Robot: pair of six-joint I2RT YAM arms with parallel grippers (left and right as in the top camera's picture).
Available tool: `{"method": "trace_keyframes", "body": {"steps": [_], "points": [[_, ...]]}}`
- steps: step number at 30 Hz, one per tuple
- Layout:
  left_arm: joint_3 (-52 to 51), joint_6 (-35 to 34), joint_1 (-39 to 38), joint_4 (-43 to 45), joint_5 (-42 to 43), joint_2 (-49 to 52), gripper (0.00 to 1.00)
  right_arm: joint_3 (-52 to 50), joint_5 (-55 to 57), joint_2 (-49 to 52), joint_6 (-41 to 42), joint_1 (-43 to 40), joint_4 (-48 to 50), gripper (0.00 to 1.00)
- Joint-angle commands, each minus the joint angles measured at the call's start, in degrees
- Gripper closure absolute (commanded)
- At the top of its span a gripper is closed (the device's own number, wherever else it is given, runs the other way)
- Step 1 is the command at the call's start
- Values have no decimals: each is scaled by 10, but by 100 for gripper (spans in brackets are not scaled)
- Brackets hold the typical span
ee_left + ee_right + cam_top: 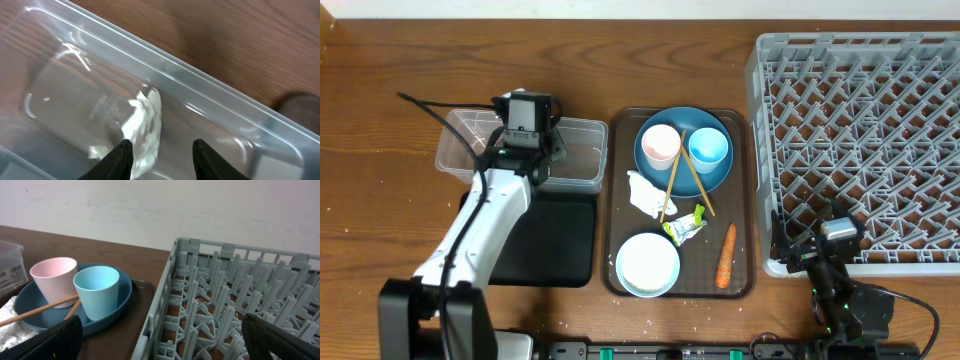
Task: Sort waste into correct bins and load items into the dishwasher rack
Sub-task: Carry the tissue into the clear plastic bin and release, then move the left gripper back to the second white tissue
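Tub (210, 95): clear plastic, glossy, smooth. Tissue (145, 125): white paper, crumpled, matt. Table (380, 120): brown wood, visible grain, slight sheen. Rack (757, 150): grey plastic, matt. Black tray (565, 245): matt. Chopsticks (672, 175): pale wood. Plate (125, 292): blue, smooth, faint sheen.

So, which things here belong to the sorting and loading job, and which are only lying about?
Job: clear tub, tissue inside it, second tissue, wrapper, carrot, blue plate, pink cup, light blue cup, white bowl, chopsticks, black tray, rack.
Just there: brown serving tray, table.
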Motion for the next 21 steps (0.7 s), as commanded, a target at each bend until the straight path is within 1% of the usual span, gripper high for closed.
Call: {"method": "trace_keyframes", "body": {"steps": [1, 3, 5, 10, 16, 21], "points": [[14, 12, 2, -19, 88, -59, 58, -1, 3, -3, -3, -4, -3, 1], [14, 12, -1, -39, 142, -92, 58, -1, 3, -3, -3, -4, -3, 1], [14, 12, -11, -65, 172, -123, 58, -1, 3, -3, -3, -4, -3, 1], [14, 8, -70, -128, 172, -159, 58, -1, 3, -3, -3, -4, -3, 1], [14, 8, -140, -190, 172, -132, 58, -1, 3, -3, -3, -4, -3, 1], [14, 8, -192, -189, 168, -87, 58, -1, 3, -3, -3, -4, -3, 1]]}}
